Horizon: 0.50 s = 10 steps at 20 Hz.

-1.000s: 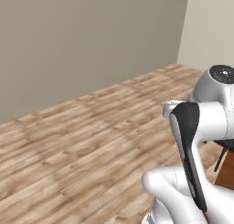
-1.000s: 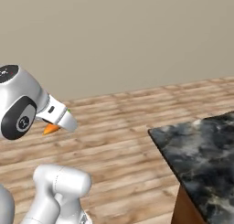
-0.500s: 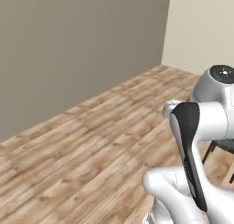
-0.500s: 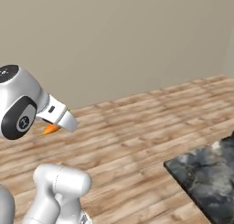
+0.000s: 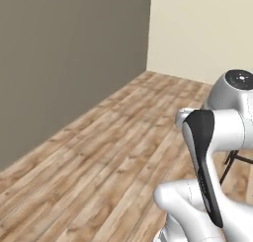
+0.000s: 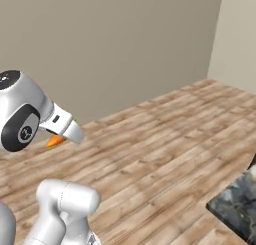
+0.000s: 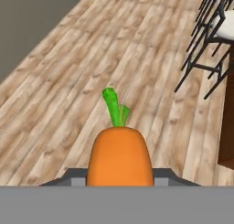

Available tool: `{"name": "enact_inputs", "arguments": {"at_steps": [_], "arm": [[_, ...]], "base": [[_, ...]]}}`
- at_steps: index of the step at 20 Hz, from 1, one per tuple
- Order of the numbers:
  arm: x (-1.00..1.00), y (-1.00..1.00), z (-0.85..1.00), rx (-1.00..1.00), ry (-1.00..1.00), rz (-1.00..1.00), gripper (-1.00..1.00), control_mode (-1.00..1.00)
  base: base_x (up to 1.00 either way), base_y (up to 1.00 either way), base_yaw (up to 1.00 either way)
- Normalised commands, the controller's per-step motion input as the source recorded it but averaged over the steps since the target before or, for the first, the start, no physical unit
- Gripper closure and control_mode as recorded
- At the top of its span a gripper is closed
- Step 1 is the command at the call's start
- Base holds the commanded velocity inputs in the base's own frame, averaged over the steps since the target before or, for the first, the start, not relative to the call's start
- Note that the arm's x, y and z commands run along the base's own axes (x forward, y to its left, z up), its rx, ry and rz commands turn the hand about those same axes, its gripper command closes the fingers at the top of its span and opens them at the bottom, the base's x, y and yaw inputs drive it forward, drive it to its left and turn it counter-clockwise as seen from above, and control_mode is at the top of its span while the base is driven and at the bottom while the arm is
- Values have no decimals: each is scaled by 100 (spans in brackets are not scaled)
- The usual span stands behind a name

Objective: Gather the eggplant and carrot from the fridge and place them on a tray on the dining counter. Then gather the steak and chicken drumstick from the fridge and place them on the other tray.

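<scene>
Holding the carrot (image 7: 120,159) in my claw (image 7: 119,175) — pinched tight on it, green tip pointing out over the wood floor (image 7: 68,81).

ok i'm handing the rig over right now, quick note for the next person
Gripper: shut on the carrot, green tip pointing away from the hand.
Carrot is off the floor, carried over wood flooring; its orange tip also shows under the hand in the right base view.
Dining counter: one corner at lower right of the right base view; stools stand nearby.
Left: set the carrot on the brown tray. Trays, fridge and other food out of sight, so unconfirmed.
</scene>
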Motion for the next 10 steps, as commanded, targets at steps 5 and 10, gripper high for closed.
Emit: {"name": "enact_inputs", "arguments": {"at_steps": [5,10], "arm": [[0,0,0,0,0,0,100,100],[0,0,0,0,0,0,100,100]], "base": [[65,45,-41],[75,48,-40]]}}
